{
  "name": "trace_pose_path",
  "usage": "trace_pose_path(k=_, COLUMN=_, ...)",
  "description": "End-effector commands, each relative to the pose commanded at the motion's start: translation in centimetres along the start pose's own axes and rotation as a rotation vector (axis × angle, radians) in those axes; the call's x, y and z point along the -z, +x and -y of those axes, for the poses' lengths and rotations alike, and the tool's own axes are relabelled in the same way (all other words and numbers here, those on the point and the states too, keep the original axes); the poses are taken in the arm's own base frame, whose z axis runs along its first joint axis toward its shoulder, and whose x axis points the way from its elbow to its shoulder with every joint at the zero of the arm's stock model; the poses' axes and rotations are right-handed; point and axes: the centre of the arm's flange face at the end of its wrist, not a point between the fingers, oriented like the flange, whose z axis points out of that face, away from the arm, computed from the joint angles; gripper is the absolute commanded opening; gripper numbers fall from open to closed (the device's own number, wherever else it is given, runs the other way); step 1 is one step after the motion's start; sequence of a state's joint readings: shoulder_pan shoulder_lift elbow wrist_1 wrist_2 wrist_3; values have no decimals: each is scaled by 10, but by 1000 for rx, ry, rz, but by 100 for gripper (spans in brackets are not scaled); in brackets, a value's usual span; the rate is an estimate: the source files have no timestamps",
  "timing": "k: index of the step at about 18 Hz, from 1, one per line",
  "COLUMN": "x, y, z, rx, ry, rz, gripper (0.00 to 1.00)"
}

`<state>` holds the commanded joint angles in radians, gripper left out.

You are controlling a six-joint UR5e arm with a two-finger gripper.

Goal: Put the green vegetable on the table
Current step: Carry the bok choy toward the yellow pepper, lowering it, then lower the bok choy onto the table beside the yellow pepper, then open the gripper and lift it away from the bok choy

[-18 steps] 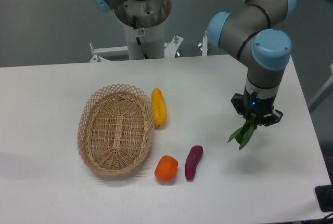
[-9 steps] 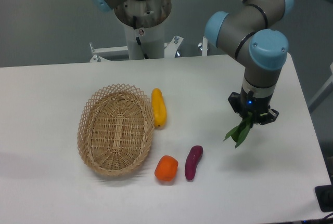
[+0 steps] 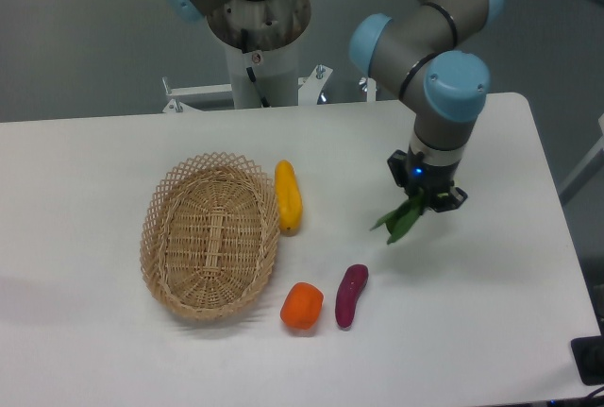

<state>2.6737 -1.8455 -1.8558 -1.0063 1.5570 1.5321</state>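
Camera view, from your left: the wicker basket sits on the white table, with nothing visible inside it. Just beside its right rim lies the yellow vegetable, lengthwise toward the back of the table. Nearer you, by the basket's front right edge, is an orange piece, and just beside that the purple eggplant-like piece.

Further right you reach what matters. The gripper hangs over open tabletop, between the yellow vegetable and the table's right edge, its fingers closed narrow on the stalk end of the green vegetable. The leaves dangle below and to the left of the fingers, so the long axis runs down-left, tilted rather than vertical. The leaf tips look clear of the surface, though you cannot tell how high from this single view.

For the set-down, judge it this way: the leafy end lies lowest and will likely touch first, with the vegetable laying over toward the left, toward the eggplant-like piece. The spot beneath looks bare, well apart from the basket, so lowering straight down and opening the fingers should do.
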Motion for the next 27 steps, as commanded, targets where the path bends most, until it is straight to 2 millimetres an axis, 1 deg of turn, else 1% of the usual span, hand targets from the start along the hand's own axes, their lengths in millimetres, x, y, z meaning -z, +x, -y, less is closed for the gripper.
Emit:
trace_pose_path(k=2, x=-4, y=24, z=-2, rx=-49, ry=1, rz=-20, gripper=11)
trace_pose_path(k=3, x=-8, y=32, z=-5, rx=-64, ry=0, rz=-32, gripper=11)
trace_pose_path(k=6, x=-16, y=51, z=-7, rx=-93, ry=2, rz=-57, gripper=13)
trace_pose_path(k=7, x=-18, y=57, z=-9, rx=-102, ry=3, rz=-64, gripper=14)
trace_pose_path(k=9, x=-21, y=67, z=-12, rx=-137, ry=5, rz=-75, gripper=25)
trace_pose_path(k=10, x=-22, y=72, z=-12, rx=-148, ry=6, rz=-78, gripper=28)
trace_pose_path(k=11, x=-21, y=76, z=-12, rx=-151, ry=6, rz=-78, gripper=35)
trace_pose_path(k=12, x=-22, y=80, z=-11, rx=-153, ry=4, rz=-81, gripper=53)
trace_pose_path(k=13, x=-23, y=85, z=-10, rx=-154, ry=4, rz=-84, gripper=61)
trace_pose_path(k=15, x=-21, y=89, z=-8, rx=-154, ry=4, rz=-80, gripper=99)
trace_pose_path(k=16, x=-18, y=88, z=-7, rx=-150, ry=1, rz=-68, gripper=100)
trace_pose_path(k=22, x=-14, y=85, z=-6, rx=-144, ry=4, rz=-54, gripper=100)
trace_pose_path(k=25, x=-4, y=72, z=-6, rx=-91, ry=2, rz=-31, gripper=100)
trace_pose_path(k=27, x=5, y=57, z=-5, rx=-45, ry=0, rz=-8, gripper=100)
